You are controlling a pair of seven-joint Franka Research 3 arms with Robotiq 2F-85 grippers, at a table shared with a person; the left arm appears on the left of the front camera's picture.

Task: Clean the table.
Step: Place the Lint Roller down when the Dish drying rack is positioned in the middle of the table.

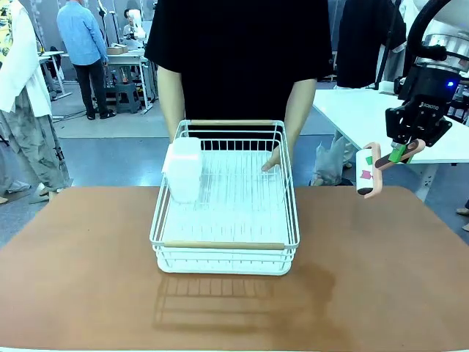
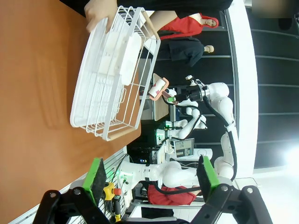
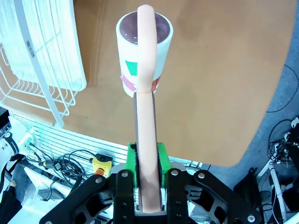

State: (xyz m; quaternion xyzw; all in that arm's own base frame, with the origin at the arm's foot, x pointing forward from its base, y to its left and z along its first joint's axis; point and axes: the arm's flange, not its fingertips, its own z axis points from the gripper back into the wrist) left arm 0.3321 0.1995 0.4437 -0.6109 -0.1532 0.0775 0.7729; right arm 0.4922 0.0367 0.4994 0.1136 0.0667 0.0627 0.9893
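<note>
Pink-handled lint roller (image 1: pixel 368 173) is clamped by its handle in the right gripper (image 1: pixel 400 152), held above the terracotta table (image 1: pixel 366 279). The white wire rack (image 1: pixel 224 198) sits off to the roller's side. The left gripper (image 2: pixel 152 179) hangs with fingers spread, clear of the table.
</note>
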